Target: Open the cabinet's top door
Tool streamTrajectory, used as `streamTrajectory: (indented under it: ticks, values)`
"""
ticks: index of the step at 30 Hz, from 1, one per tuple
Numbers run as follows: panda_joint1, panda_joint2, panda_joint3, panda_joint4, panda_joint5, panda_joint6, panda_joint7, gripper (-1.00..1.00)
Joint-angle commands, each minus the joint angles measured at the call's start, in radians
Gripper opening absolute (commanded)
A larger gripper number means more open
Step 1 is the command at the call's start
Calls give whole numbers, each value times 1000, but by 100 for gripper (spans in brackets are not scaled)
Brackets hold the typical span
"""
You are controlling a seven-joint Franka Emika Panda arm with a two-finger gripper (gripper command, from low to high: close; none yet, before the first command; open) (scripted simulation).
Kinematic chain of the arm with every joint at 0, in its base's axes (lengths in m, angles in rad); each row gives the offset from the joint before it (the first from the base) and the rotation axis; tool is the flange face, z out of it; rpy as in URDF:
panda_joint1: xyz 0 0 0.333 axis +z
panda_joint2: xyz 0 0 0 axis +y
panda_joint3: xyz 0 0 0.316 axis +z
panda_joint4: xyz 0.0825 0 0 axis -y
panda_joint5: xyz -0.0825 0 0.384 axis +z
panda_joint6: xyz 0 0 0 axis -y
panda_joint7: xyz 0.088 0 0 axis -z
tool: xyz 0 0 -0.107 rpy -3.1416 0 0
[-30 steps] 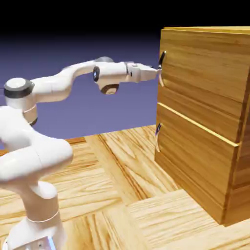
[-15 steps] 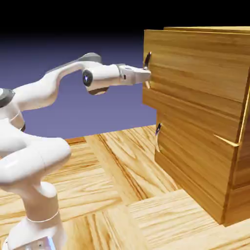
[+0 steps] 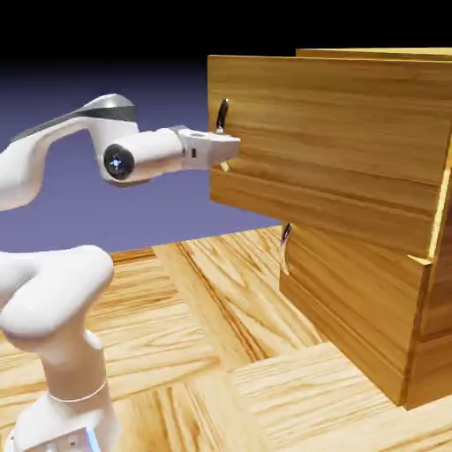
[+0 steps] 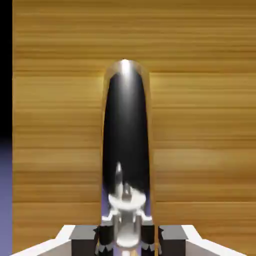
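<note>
Centrally, claw [image 3: 226, 151]: clamped on the dark curved handle [image 3: 222, 116] of the top door, one finger tip to each side of it
Top door [image 3: 327, 132]: swung partly open, its handle edge standing out from the cabinet toward the exterior view's left, its far edge at the cabinet's near corner on the exterior view's right
Cabinet [image 3: 362, 309]: boxy, of golden-brown wood grain, standing on the exterior view's right, the top door above the lower panel
Lower panel [image 3: 349, 291]: closed, its upper part hidden behind the top door
Lower handle [image 3: 285, 247]: dark and curved, near the panel's edge on the exterior view's left, just below the top door
Arm [image 3: 146, 154]: white, reaching from the exterior view's left to the handle, with the claw roughly level
Floor [image 3: 177, 353]: pale and brown wood in a patchwork of grain directions, beneath arm and cabinet
Handle, hand view: upright in the frame, glossy black with a bright top, its lower part between the grey finger tips [image 4: 85, 240]
Backdrop [image 3: 159, 203]: blue-violet, darkening to black above
</note>
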Motion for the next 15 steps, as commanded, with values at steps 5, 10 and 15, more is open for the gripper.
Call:
streamTrajectory:
  ticks: [5, 10, 15]
  values:
    - [70, -50, -181, -107, -152, -119, -24, -100]
    - [92, -86, -362, -170, -312, -223, -41, -100]
    - [85, -98, -544, -202, -472, -317, -62, -100]
